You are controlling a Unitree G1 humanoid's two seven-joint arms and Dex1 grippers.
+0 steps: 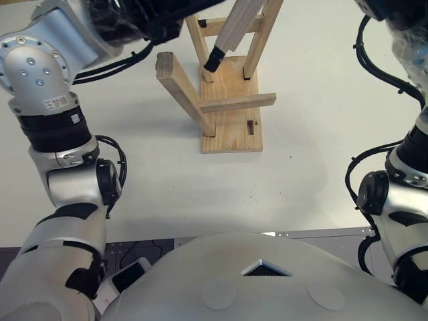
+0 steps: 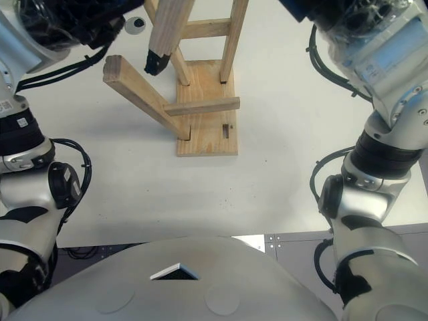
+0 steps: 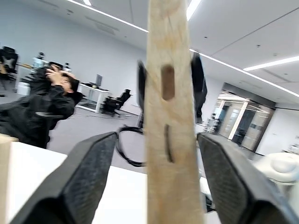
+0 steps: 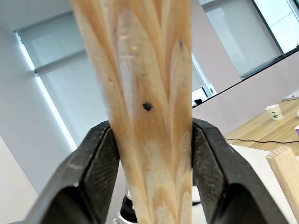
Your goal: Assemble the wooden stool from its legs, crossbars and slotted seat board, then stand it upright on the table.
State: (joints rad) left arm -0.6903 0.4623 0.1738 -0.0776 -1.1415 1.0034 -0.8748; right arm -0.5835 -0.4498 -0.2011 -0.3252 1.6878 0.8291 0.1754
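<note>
On the white table (image 1: pixel 321 167) the flat, pale wooden slotted seat board (image 1: pixel 231 139) lies with three square pine legs (image 1: pixel 184 90) standing in it, and a thin wooden crossbar (image 1: pixel 237 101) juts rightward from the near-left one. The right gripper (image 4: pixel 152 140) is clamped on a fourth, dark-tipped wooden leg (image 1: pixel 235 30); the left gripper (image 3: pixel 156 140) brackets it, fingers spread, not touching. That leg's long axis runs steeply, dark end down over the board's far-left part; the empty slot (image 1: pixel 251 126) lies nearer the robot and rightward of that tip
</note>
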